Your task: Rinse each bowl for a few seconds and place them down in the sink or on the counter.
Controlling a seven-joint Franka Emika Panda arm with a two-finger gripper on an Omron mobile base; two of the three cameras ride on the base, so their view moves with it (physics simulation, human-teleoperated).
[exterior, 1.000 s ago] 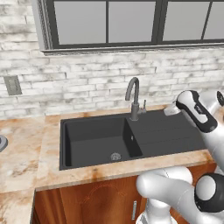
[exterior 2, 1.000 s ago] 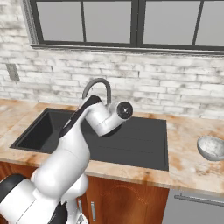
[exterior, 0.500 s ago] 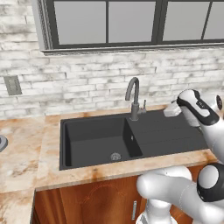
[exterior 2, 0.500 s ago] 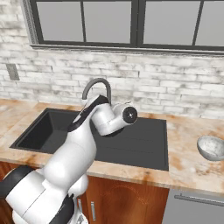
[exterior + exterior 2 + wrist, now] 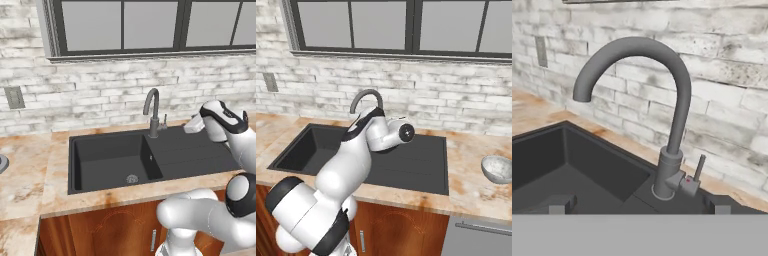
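Centrally, we see the black sink (image 5: pixel 150 155) set into the marbled tabletop (image 5: pixel 30 170), with its deep basin on the left of the left base view and its flat shallow section on the right. Its grey gooseneck tap (image 5: pixel 152 112) stands at the back edge, between the 2 sections, with the spout arching over the basin.

We find the pincer (image 5: pixel 637 206) held above the shallow section, facing the tap. In the hand view its 2 grey fingertips (image 5: pixel 557 204) rise at the bottom, far apart, one at each side of the tap's base. The jaws stand wide, and nothing lies between them or touches them; we see the tap base and its small lever (image 5: pixel 698 170) beyond the gap, apart from the tips. In the left base view the hand sits at the right edge of the sink, just right of the tap; in the right base view it sits in front of the tap, over the shallow section.

We locate 1 bowl (image 5: pixel 497 169), pale with a speckled inside, upright on the tabletop to the right of the sink in the right base view, well apart from the pincer. At the left edge of the left base view, a grey rounded rim (image 5: pixel 2 163) rests on the tabletop; we cannot tell what it is.

Behind the sink we note a whitish brick wall (image 5: pixel 100 105), a wall outlet (image 5: pixel 14 97) and a dark-framed window (image 5: pixel 150 25).
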